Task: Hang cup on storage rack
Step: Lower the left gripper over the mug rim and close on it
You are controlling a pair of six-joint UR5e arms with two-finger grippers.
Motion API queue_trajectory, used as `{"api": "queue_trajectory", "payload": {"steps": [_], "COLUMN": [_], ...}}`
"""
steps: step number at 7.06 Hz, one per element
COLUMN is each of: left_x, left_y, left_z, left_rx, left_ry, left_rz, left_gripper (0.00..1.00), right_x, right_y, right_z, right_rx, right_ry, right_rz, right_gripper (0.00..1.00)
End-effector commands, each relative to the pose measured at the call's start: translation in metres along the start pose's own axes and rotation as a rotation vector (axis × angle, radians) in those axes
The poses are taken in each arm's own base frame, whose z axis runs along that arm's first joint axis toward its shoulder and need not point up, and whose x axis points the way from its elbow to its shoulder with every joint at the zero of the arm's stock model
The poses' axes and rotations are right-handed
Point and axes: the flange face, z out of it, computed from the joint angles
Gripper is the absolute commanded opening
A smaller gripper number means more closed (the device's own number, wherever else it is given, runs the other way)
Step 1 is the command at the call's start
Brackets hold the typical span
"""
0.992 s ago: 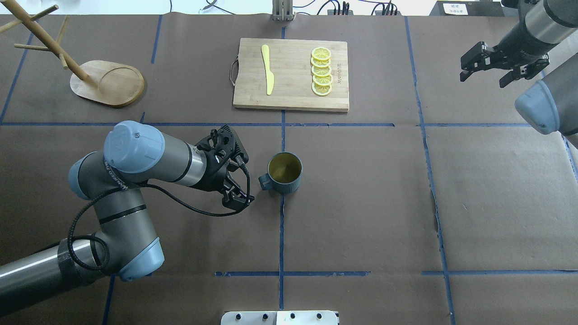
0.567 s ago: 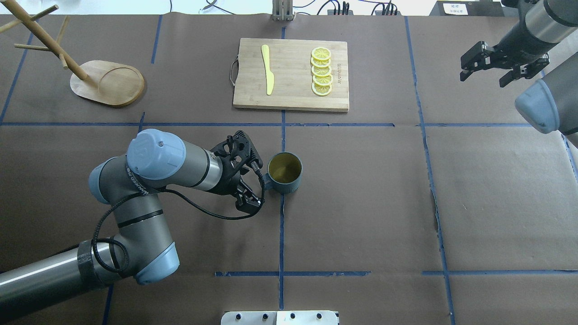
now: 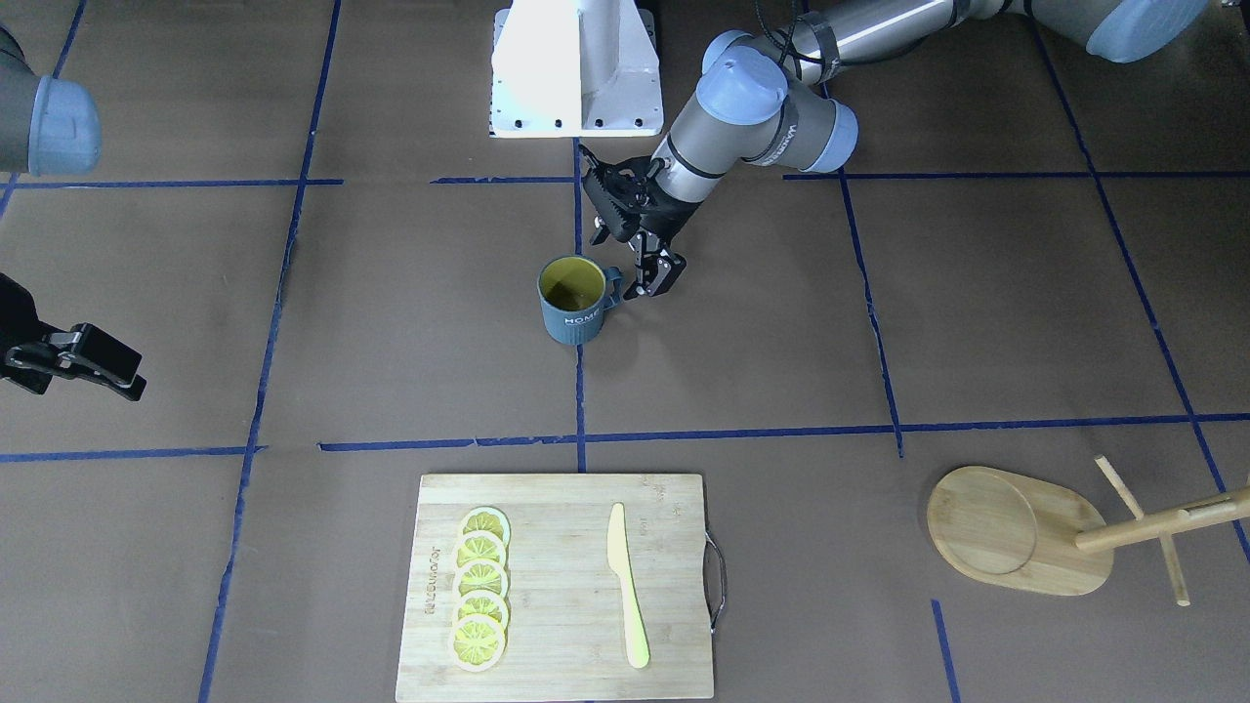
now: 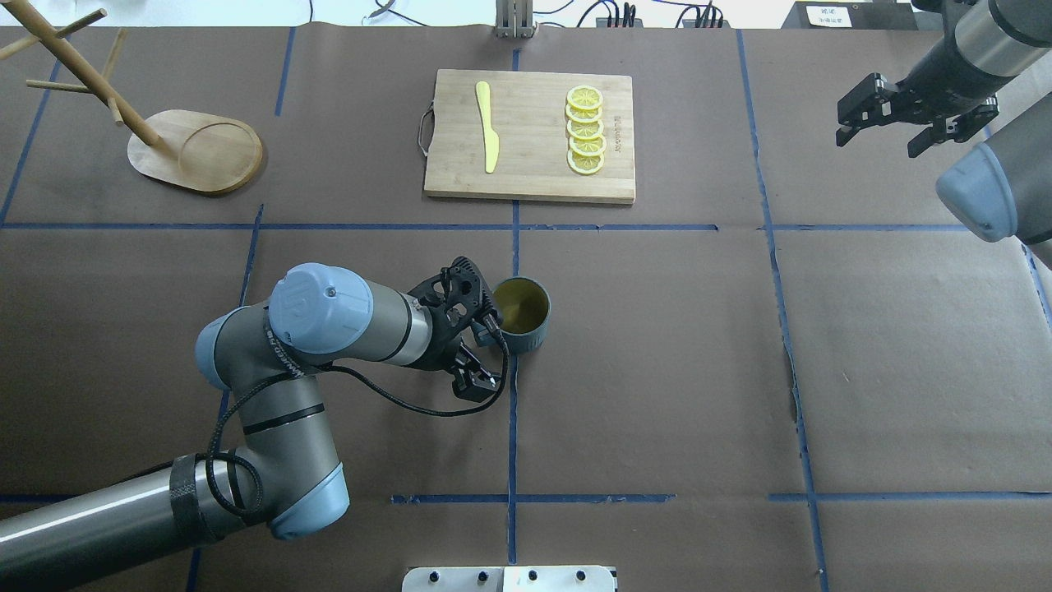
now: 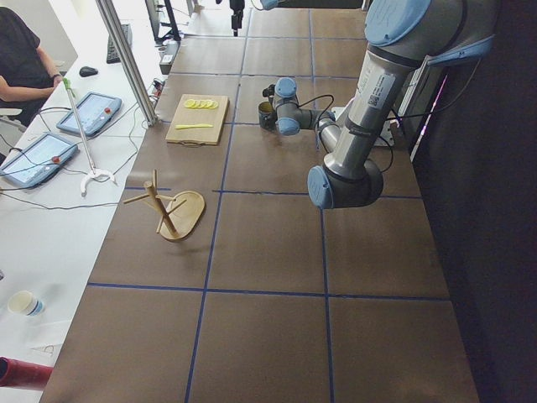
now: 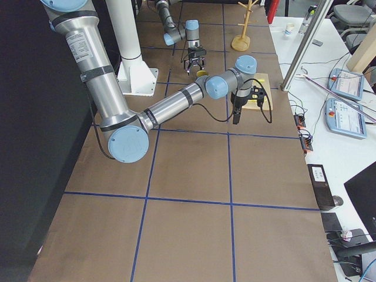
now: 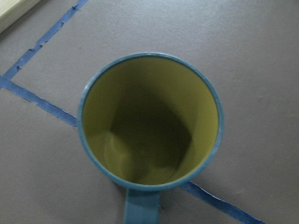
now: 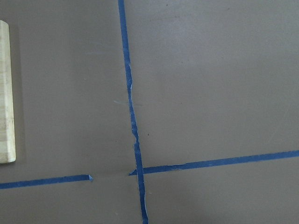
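The cup [image 4: 521, 316] stands upright mid-table, not yet lifted; grasping, carrying and hanging are all left. The left gripper [image 4: 481, 337] sits at its handle [image 3: 612, 285], fingers spread, unclenched. The storage rack [image 4: 197, 152] stands far left. The right gripper [image 4: 890, 125] hangs spread-open far right. The front-facing view shows the handle, which the overhead view hides beneath the gripper.

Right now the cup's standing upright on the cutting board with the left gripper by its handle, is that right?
No. The cup stands upright on the table, not on the cutting board, which lies farther from the robot; the overhead view shows it. The left gripper is by its handle.
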Motion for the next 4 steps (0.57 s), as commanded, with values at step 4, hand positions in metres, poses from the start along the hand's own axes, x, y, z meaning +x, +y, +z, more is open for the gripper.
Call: {"api": "queue_trajectory", "payload": {"steps": [4], "left_x": [0.0016], "left_y": [0.0003], "left_z": [0.0021], "left_rx": [-0.002], "left_ry": [0.001], "left_rz": [0.001], "left_gripper": [0.86], "right_x": [-0.0004], "right_y": [-0.0012], "right_z": [0.0019], "right_rx": [-0.002], "right_ry": [0.003], "right_rz": [0.007], "right_gripper": [1.00]}}
